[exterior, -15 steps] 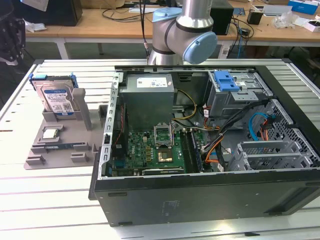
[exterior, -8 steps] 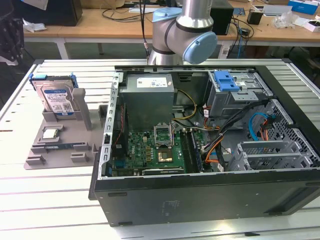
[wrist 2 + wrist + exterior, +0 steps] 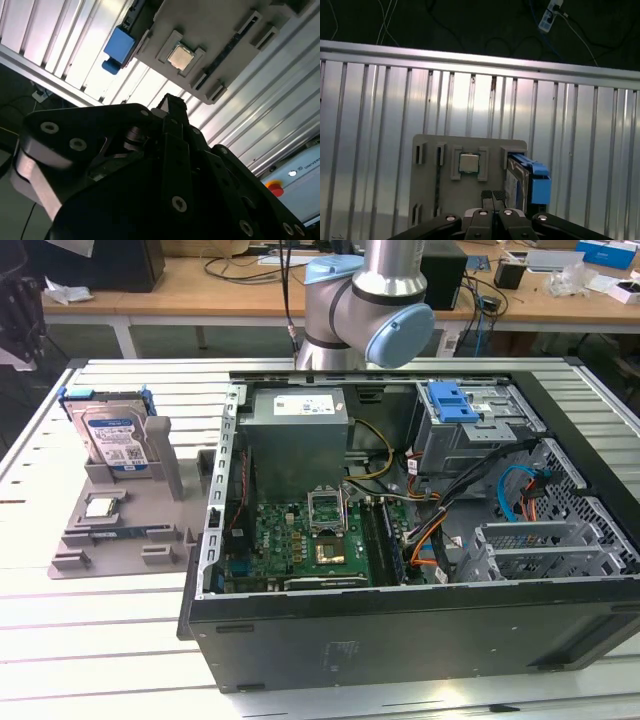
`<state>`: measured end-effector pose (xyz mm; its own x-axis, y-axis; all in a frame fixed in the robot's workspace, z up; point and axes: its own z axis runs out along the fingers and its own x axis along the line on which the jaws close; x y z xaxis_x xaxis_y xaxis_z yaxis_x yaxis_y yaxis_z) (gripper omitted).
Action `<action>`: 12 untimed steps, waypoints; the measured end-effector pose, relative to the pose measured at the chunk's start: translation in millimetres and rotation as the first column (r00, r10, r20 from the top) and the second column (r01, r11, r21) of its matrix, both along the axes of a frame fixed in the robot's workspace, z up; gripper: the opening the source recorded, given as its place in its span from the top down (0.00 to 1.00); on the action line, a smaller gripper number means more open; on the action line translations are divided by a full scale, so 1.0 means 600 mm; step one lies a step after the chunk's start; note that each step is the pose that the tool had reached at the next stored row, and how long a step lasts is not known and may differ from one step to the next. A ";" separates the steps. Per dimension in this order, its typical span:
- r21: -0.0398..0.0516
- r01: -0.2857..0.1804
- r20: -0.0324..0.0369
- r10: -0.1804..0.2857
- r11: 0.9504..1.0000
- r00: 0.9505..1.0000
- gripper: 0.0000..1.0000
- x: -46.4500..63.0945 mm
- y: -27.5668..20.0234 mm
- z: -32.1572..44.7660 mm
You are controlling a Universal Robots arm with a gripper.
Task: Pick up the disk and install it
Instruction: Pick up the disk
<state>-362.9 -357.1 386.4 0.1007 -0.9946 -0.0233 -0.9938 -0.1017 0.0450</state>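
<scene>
Exterior view's left: the disk upright in a grey holder on the slatted tabletop; first wrist view: end effector pressed together.

The exterior view's top edge crops the grey-and-blue robot arm; at upper left, a grey plastic stand hides the foot of the blue-framed silver disk.

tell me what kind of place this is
Probably a robotics lab set up for computer assembly: a robot arm rises beyond an open desktop PC case on a slatted aluminium table, the disk sits propped in a grey fixture, and cluttered wooden workbenches run behind.
</scene>
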 end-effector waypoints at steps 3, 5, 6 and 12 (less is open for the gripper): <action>0.000 -0.036 0.000 0.036 0.999 0.999 0.89 0.000 0.0000 0.000; 0.000 -0.053 0.000 0.053 0.999 0.999 0.89 0.000 0.0000 0.000; 0.000 -0.054 0.000 0.054 0.999 0.999 0.89 0.000 0.0000 0.000; 0.000 -0.056 0.000 0.056 0.998 0.998 0.71 0.000 0.0000 0.000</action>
<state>-362.9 -357.1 386.4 0.1566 -0.9874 -0.0233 -0.9865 -0.1575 0.0451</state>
